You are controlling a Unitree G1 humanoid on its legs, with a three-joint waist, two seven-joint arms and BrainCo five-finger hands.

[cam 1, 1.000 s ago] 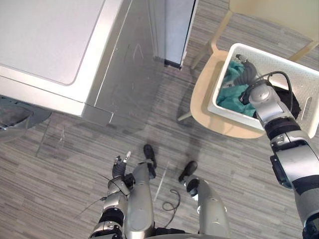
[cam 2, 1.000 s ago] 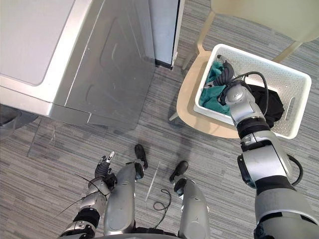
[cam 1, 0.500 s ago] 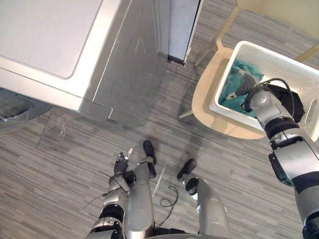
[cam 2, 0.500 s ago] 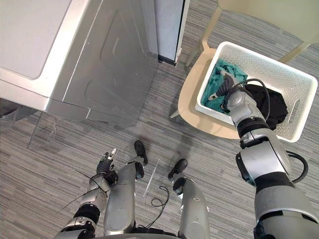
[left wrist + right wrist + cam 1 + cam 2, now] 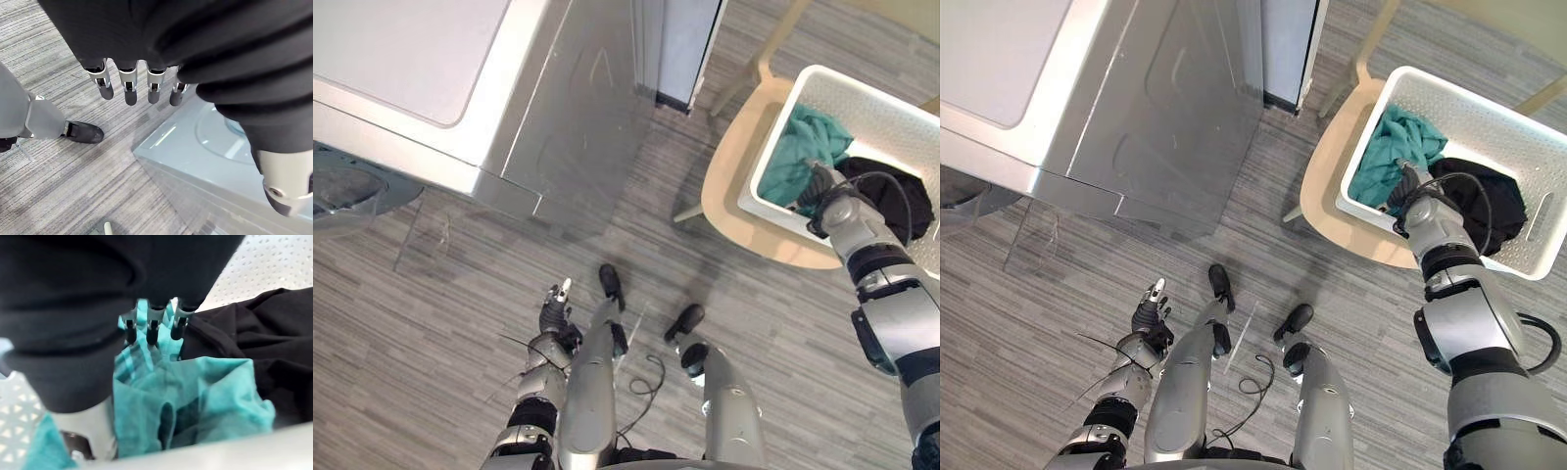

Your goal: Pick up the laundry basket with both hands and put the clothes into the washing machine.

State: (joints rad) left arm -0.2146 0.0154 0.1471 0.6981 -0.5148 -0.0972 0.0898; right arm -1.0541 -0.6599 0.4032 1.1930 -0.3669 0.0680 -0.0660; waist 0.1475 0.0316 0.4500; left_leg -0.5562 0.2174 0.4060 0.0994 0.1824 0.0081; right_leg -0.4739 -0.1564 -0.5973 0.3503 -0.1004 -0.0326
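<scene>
The white laundry basket (image 5: pixel 862 88) stands on a beige chair (image 5: pixel 734 186) at the upper right. Inside it a teal cloth (image 5: pixel 803 157) is bunched up beside a black cloth (image 5: pixel 901 196). My right hand (image 5: pixel 818 191) sits inside the basket by its near rim, with its fingers (image 5: pixel 151 328) spread open over the teal cloth (image 5: pixel 195 391). Low beside my body hangs my left hand (image 5: pixel 553 313), its fingers (image 5: pixel 127 88) straight and holding nothing. The silver washing machine (image 5: pixel 411 69) is at the upper left.
The washing machine's round door (image 5: pixel 347 196) stands open at the far left edge. A grey cabinet panel (image 5: pixel 690 49) stands between the machine and the chair. Striped grey floor (image 5: pixel 509 294) lies between me and both.
The camera has shifted. My right hand has moved down in the basket towards its near rim, and the teal cloth has bunched up higher. The left hand hangs as before.
</scene>
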